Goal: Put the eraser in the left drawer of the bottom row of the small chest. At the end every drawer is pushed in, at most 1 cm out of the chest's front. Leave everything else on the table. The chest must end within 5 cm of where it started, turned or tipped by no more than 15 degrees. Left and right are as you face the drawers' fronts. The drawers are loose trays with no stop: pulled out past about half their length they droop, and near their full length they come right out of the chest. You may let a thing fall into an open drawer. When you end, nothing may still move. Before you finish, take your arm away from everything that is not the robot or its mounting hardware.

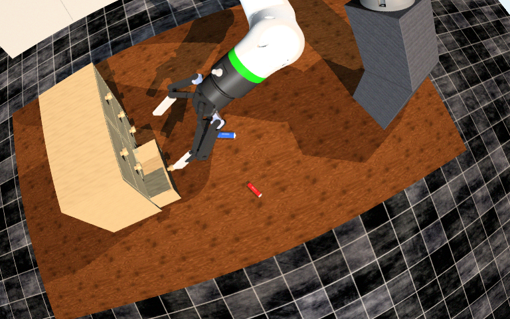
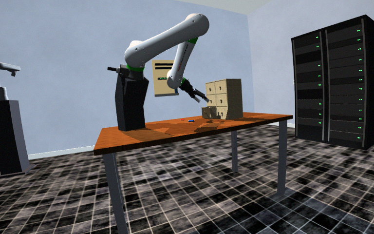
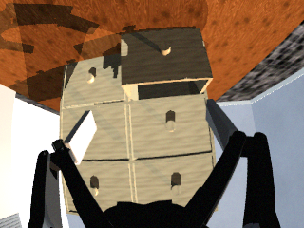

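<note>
One drawer [image 1: 159, 177], bottom-left of chest [image 1: 80, 150], pulled out. Claw [image 1: 170, 133] spread wide, holding nothing, before chest front. Red [image 1: 254, 189] and blue [image 1: 226, 135] items on table [image 1: 338, 180].

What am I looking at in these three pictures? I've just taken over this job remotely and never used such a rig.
A white robot arm stands on a dark pedestal on a wooden table. One picture looks down from above, one from across the room, one from the arm's wrist, which appears upside down. The tool at the arm's end is wide open and holds nothing. It faces a small wooden chest whose bottom left drawer is pulled partly out. On the table lie a small blue thing and a small red thing; I can't tell which is the eraser.
</note>
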`<state>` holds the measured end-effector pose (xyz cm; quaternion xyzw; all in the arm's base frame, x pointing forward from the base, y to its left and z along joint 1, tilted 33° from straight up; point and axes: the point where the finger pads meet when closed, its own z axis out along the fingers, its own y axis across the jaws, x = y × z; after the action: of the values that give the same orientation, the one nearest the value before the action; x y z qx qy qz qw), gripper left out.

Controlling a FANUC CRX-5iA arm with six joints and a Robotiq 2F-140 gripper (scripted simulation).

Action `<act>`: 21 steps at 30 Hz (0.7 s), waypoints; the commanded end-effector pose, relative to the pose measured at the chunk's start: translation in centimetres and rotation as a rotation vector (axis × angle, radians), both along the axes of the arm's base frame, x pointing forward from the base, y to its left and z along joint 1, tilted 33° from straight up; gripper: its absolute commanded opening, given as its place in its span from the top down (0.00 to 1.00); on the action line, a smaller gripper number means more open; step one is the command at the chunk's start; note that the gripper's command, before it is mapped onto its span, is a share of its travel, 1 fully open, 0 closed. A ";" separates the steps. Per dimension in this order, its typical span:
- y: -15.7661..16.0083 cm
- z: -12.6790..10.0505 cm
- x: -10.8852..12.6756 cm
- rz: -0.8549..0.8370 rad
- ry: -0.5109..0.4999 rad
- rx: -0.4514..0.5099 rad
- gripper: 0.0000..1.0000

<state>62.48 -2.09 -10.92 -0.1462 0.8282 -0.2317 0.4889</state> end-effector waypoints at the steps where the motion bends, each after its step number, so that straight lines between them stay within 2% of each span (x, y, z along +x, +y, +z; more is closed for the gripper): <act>1: -0.2 -0.2 -2.3 0.001 -0.001 -0.001 0.00; 12: -0.8 -0.9 -8.6 0.001 -0.001 -0.001 0.00; 21: -1.0 -1.2 -10.8 0.001 -0.001 -0.001 0.00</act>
<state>52.62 -2.95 -11.99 -0.1457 0.8285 -0.2319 0.4885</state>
